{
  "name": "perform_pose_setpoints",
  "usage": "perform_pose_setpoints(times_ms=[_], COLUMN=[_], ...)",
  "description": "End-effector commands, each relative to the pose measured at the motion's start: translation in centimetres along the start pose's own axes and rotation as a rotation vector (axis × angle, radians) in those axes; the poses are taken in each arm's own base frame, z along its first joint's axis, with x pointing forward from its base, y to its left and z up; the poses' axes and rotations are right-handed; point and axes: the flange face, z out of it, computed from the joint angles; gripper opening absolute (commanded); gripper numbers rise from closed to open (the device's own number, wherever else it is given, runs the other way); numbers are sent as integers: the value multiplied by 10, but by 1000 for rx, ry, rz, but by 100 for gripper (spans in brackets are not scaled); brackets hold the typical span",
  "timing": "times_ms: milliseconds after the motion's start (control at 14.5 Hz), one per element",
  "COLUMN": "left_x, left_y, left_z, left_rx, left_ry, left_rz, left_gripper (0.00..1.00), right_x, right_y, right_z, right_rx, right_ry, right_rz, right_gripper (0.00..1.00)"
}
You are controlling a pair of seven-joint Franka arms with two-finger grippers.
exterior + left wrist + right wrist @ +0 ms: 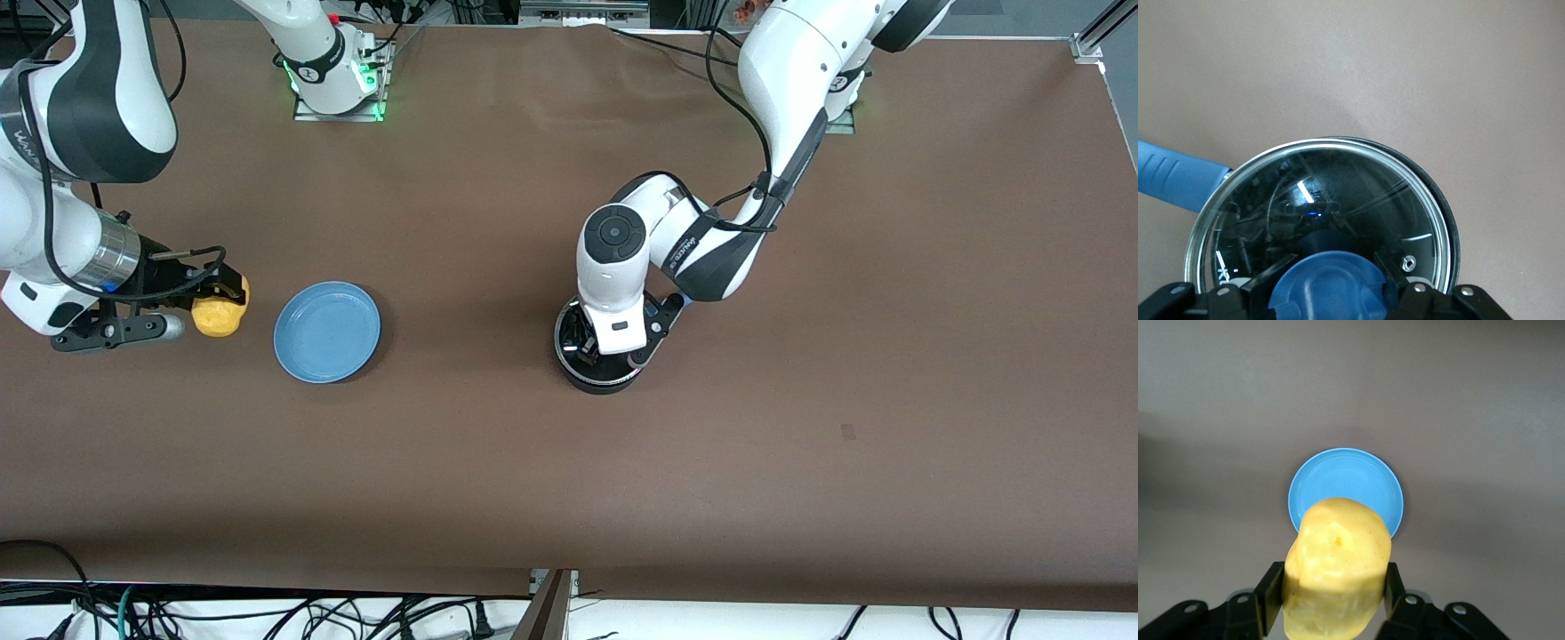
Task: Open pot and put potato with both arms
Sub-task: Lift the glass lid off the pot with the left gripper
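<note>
The black pot (pixel 605 380) stands mid-table with its clear glass lid (pixel 1338 180) over it; the pot's rim (pixel 1446 207) shows just outside the lid's edge. The blue handle (pixel 1175 177) sticks out to one side. My left gripper (pixel 613 342) is down on the lid, its fingers closed on either side of the blue knob (pixel 1328 290). My right gripper (pixel 222 298) is shut on the yellow potato (pixel 219 313) and holds it over the table at the right arm's end. In the right wrist view the potato (pixel 1338 567) fills the gap between the fingers.
A flat light-blue plate (pixel 327 332) lies on the brown table between the potato and the pot; it also shows in the right wrist view (pixel 1348 477). Cables run along the table's edge nearest the front camera.
</note>
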Motion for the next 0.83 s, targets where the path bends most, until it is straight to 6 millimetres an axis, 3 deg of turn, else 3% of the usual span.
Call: perform_pose_setpoints(times_ms=[0, 344, 482, 757], left_x=[6, 13, 30, 57], left_y=[4, 0, 7, 9], left_z=[-14, -22, -47, -75], left_rx=[-18, 31, 4, 46], left_ry=[23, 25, 14, -1], left_rz=[3, 46, 38, 134], left_gripper=[49, 49, 49, 49], right_x=[0, 3, 3, 3], right_y=[2, 3, 3, -8], right_z=[-2, -3, -3, -2], right_rx=[-10, -44, -44, -41], right_ry=[6, 18, 18, 17], right_rz=[-20, -86, -86, -90], right_gripper=[40, 40, 40, 40])
